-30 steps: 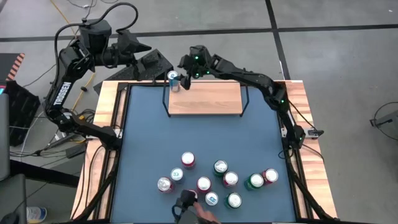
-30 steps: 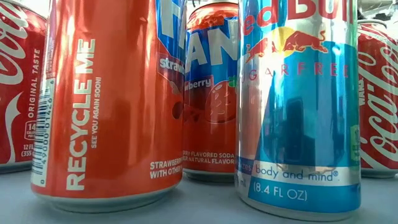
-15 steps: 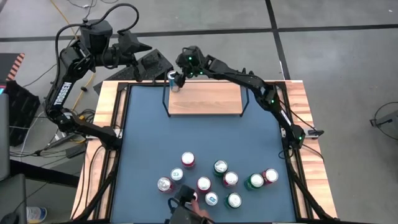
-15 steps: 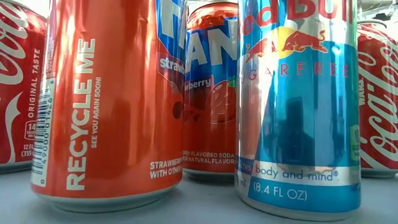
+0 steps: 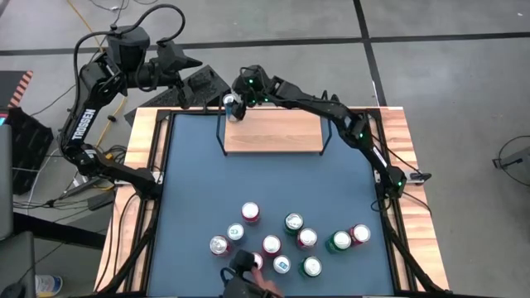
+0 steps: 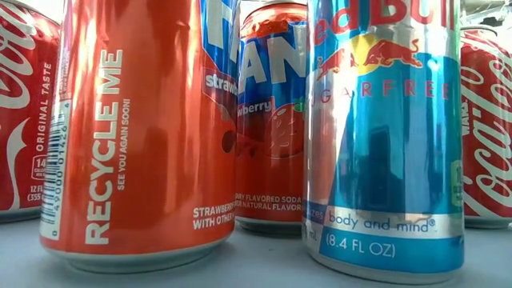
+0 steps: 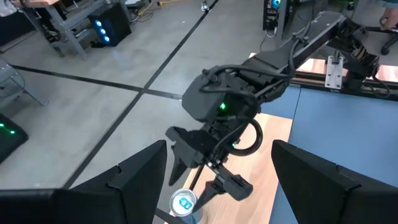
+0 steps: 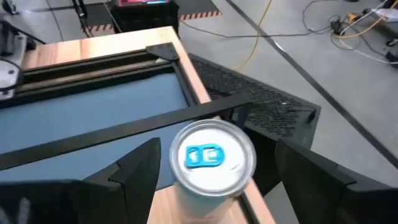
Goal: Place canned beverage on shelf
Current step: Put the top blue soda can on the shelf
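Floor stuff around the tabletop (image 5: pixel 190 165)
Yellow cable (image 5: pixel 83 21) and black tape lines (image 5: pixel 364 25) cross the grey floor.

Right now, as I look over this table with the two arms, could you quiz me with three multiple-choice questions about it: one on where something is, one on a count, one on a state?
1. Where does the can on the shelf stand?
A. at its left end
B. in its middle
C. at its right end

2. How many cans stand on the shelf?
A. one
B. three
C. four

3. How is the right gripper set?
A. shut tight, away from any can
B. open, its fingers either side of the can
C. carrying a can over the table's middle

Answers: 1 A, the high view shows it by the left wire frame. 2 A, the rest of the board is bare. 3 B, the right wrist view shows a gap on both sides.
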Available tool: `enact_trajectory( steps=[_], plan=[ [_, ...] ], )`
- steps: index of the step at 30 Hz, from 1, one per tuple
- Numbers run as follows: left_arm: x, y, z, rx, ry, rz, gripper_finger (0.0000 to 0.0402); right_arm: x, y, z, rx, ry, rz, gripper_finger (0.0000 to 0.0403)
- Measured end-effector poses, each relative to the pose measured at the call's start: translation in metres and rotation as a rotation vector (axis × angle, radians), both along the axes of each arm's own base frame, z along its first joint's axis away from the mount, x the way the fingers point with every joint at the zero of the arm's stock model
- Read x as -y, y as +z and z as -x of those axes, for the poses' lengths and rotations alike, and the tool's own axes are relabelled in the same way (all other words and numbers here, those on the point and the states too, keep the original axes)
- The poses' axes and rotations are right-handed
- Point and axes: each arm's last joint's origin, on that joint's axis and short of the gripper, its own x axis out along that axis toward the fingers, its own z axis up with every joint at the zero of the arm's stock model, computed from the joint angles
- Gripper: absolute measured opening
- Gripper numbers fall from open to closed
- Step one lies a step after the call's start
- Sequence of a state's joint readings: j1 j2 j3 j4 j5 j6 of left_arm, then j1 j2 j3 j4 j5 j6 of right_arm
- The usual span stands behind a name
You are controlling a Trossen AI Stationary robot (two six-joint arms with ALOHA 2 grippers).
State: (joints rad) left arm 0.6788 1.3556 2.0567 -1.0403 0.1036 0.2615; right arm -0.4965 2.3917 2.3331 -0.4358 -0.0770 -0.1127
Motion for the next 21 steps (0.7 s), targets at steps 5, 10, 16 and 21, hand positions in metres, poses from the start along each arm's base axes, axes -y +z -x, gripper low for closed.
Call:
enact_trajectory(
  steps=[5, 10, 16, 21],
  plan=[
    [0.0000, -0.0001, 0.0000, -0.001, 0.001, 0.000, 0.0277, 0.0021, -0.0033, 0.0004, -0.010, -0.004, -0.005, 0.0301],
    [-0.0001, -0.0001, 0.0001, -0.002, 0.004, -0.001, 0.0277, 0.0018, -0.0036, 0.0005, -0.014, 0.000, -0.005, 0.0301],
    [-0.0001, -0.0002, 0.0001, -0.003, 0.004, -0.001, 0.0277, 0.0010, -0.0029, -0.0004, -0.013, 0.013, 0.015, 0.0301],
    [-0.0001, -0.0003, 0.0002, -0.004, 0.005, 0.000, 0.0277, -0.0009, -0.0037, -0.0007, -0.012, 0.059, -0.009, 0.0301]
  ],
)
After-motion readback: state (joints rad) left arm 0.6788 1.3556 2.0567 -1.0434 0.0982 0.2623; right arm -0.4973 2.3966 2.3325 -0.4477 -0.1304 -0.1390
